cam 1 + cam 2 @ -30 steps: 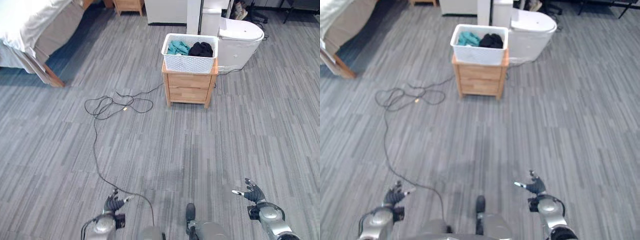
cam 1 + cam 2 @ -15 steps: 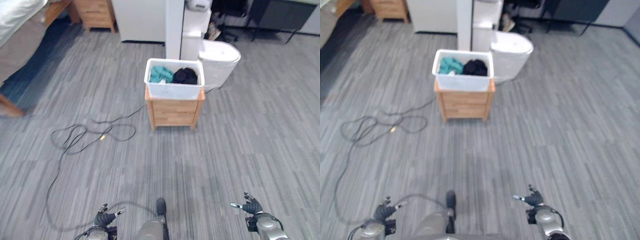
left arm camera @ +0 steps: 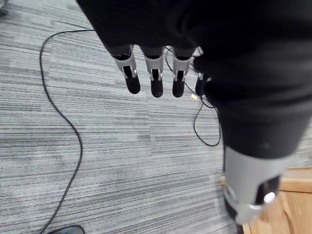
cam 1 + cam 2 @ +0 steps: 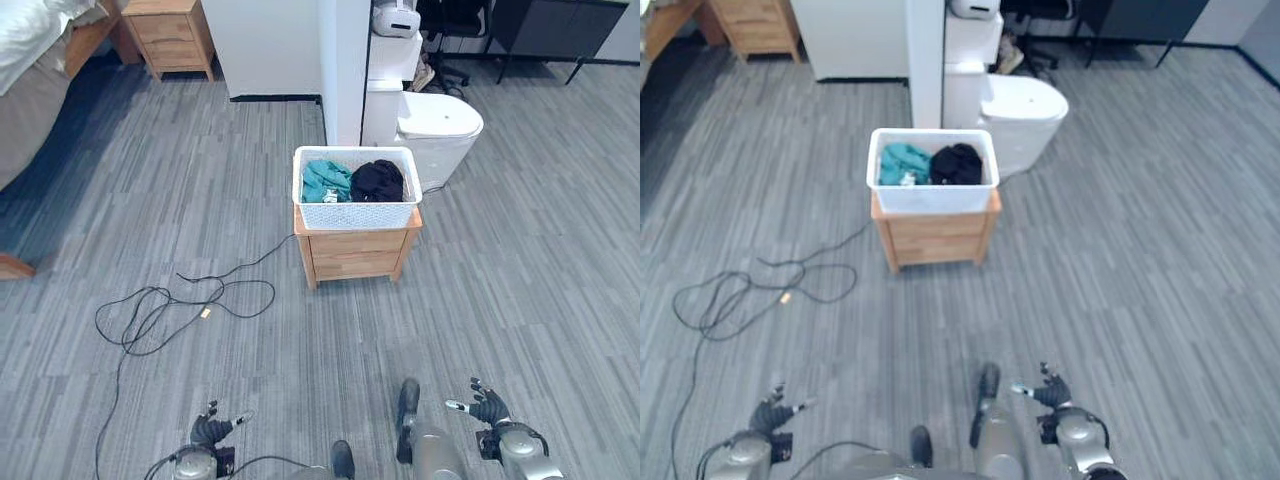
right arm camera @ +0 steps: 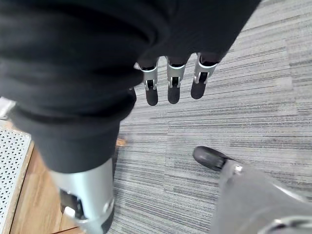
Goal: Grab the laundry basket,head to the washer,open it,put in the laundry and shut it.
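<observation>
A white laundry basket [image 4: 355, 200] sat on a small wooden bedside cabinet [image 4: 357, 254] in the middle of a grey plank floor [image 4: 520, 260], holding teal clothing [image 4: 322, 180] and black clothing [image 4: 378, 180]. A white toilet [image 4: 438, 135] stood just behind it, beside a white pillar [image 4: 342, 60]. Well short of the cabinet, the left hand [image 4: 210, 432] and right hand [image 4: 488, 408] hung low over the floor, fingers [image 3: 154, 80] released and straight, grasping nothing. A bed [image 4: 35, 60] lay at far left.

A white perforated laundry basket [image 4: 356, 203] holds teal and black laundry [image 4: 352, 181], seemingly, on a light-wood cabinet [image 4: 356, 254].
</observation>
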Robot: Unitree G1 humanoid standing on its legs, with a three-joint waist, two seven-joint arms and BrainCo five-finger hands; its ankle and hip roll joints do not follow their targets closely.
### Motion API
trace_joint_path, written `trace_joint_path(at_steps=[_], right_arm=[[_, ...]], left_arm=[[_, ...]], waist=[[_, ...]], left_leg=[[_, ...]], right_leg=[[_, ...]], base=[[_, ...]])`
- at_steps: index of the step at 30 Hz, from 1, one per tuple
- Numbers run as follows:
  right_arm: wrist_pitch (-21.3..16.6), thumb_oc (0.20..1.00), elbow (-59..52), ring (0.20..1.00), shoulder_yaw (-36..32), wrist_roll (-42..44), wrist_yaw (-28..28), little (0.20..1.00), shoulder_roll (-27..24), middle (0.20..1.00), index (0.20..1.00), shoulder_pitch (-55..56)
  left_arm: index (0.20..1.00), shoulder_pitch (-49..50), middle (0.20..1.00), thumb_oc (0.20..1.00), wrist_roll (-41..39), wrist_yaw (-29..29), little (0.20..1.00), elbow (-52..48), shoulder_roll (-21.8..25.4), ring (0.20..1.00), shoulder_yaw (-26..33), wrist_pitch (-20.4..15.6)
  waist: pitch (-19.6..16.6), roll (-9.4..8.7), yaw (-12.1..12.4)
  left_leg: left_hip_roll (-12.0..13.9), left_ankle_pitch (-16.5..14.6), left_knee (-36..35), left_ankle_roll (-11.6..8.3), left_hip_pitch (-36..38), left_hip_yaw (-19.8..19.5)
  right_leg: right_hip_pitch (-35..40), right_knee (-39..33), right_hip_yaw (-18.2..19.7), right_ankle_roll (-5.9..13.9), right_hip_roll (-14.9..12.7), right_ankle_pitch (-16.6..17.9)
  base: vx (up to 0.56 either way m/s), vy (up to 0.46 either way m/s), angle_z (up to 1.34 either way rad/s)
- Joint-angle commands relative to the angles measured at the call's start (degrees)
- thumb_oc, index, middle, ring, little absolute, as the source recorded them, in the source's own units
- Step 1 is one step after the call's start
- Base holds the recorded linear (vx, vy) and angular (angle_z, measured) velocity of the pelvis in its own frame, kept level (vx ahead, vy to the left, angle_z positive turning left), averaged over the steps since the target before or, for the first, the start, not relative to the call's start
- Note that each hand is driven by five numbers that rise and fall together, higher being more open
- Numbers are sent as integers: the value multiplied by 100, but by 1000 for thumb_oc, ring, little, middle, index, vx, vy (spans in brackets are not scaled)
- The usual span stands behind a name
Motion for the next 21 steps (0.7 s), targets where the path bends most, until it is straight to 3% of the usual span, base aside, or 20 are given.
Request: trace_joint_path(at_steps=[1,3,5,6,8,9,11,15,17,18,21], right_arm=[[-96,1000,-148,1000,-77,11,36,1000,-259,1000,1000,-287],[-89,1000,-152,1000,-77,7,43,1000,-256,1000,1000,-256],[-103,1000,-191,1000,-104,0,72,1000,-303,1000,1000,-130],[-123,1000,-170,1000,-73,-6,67,1000,-343,1000,1000,-132],[-152,1000,-222,1000,-117,51,71,1000,-486,1000,1000,-5],[-151,1000,-223,1000,-118,51,72,1000,-487,1000,1000,-4],[-120,1000,-116,1000,-147,67,40,1000,-576,1000,1000,-26],[-119,1000,-28,1000,-199,193,-13,1000,-662,1000,1000,-89],[-105,1000,13,1000,-241,224,-60,1000,-682,1000,1000,-82],[-102,1000,39,1000,-237,237,-86,1000,-685,1000,1000,-84],[-85,1000,93,1000,-225,200,-142,1000,-661,1000,1000,-76]], left_arm=[[1000,-189,1000,1000,35,79,1000,-173,96,1000,117,-151],[1000,-193,1000,1000,49,83,1000,-190,85,1000,95,-165],[1000,-173,1000,1000,31,56,1000,-260,65,1000,68,-198],[1000,-196,1000,1000,18,89,1000,-301,59,1000,21,-212],[1000,-146,1000,1000,-26,39,1000,-660,83,1000,-73,-204],[1000,-145,1000,1000,-26,39,1000,-661,82,1000,-73,-203],[1000,-206,1000,1000,-113,41,1000,-674,46,1000,-90,-173],[1000,-349,1000,1000,-115,49,1000,-679,5,1000,-231,-134],[1000,-390,1000,1000,-131,44,1000,-730,25,1000,-247,-123],[1000,-399,1000,1000,-130,64,1000,-736,46,1000,-224,-123],[1000,-407,1000,1000,-145,119,1000,-739,53,1000,-202,-134]], waist=[[215,-89,-71],[211,-90,-97],[70,-134,-156],[21,-92,-215],[-133,-32,-247],[-137,-27,-255],[-153,-83,-230],[-51,-187,-134],[15,-152,-92],[57,-123,-52],[129,-59,61]], left_leg=[[391,-655,716,-447,-43,-362],[384,-733,716,-464,86,-426],[439,-914,695,-614,452,-582],[587,-774,773,-717,498,-655],[1033,62,1705,-1048,217,-662],[1040,54,1723,-1052,202,-673],[1135,338,2237,-1027,-133,-677],[852,-133,1946,-751,-957,-568],[868,32,1503,-774,-1256,-378],[888,263,1296,-814,-1415,-320],[854,626,924,-898,-1587,-349]], right_leg=[[492,-348,87,322,-23,558],[432,-370,137,353,-21,628],[575,-335,270,323,3,721],[596,-217,340,259,113,696],[896,-93,248,-35,371,470],[895,-94,238,-38,374,469],[1146,-154,200,-184,466,233],[1490,-212,260,-253,492,-93],[1635,-230,246,-268,527,-202],[1703,-220,258,-283,585,-257],[1904,-191,331,-319,742,-383]], base=[[410,-121,12],[367,-132,27],[540,-270,36],[572,-379,111],[547,-445,110],[312,-285,13],[219,-185,-10],[232,-119,-2],[175,-19,-10],[169,12,-16],[196,62,-45]])
